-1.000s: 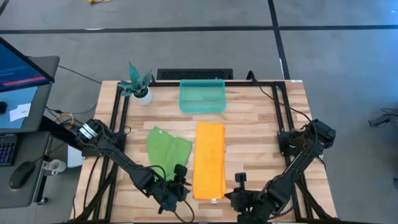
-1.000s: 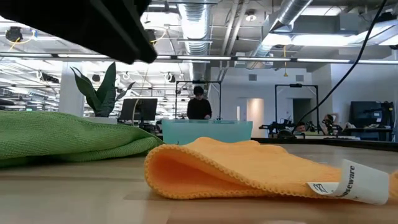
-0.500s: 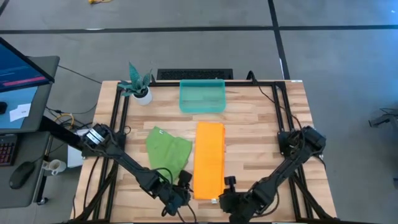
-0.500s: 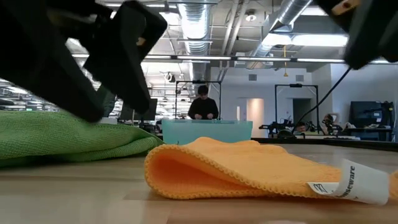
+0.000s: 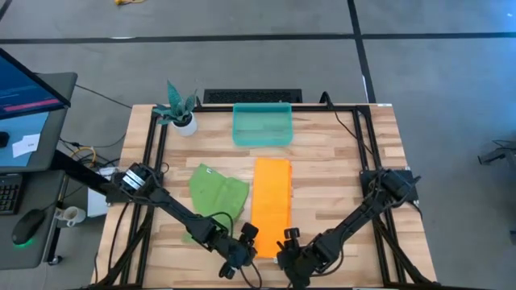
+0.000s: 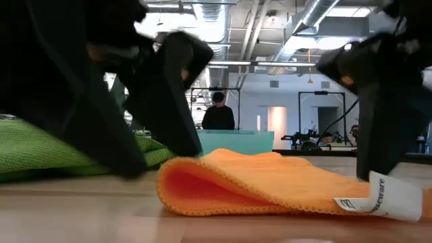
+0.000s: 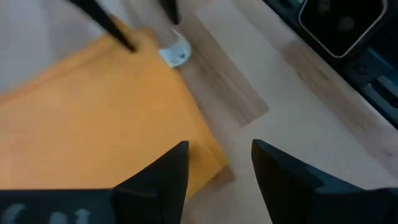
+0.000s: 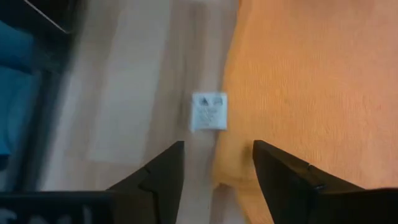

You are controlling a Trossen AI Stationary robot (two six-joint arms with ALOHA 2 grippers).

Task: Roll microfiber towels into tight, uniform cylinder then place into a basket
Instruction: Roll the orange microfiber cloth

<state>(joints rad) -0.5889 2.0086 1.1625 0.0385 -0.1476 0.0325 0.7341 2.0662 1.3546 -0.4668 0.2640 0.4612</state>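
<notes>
The orange-yellow towel lies flat on the table as a long folded strip, with a white label at its near right corner. The lime green towel lies crumpled to its left. The teal basket stands beyond both, near the far edge. My left gripper is open and low at the strip's near left corner. My right gripper is open and low at the near right corner, with the label edge between its fingers. My left gripper's fingers stand on either side of the orange towel's near left corner, coming down at a slant from the near side; whether they touch the cloth I cannot tell. My right gripper's fingers straddle the near right edge in the same way; I cannot tell whether they touch it.
A small white pot with a teal plant stands at the far left corner. Black frame rails run along the table's sides. Bare wood lies to the right of the orange strip.
My left gripper has gone toward the table's right edge and down, to the orange towel's near left corner. My right gripper has gone toward the left edge and down, to the near right corner. Neither towel has moved.
</notes>
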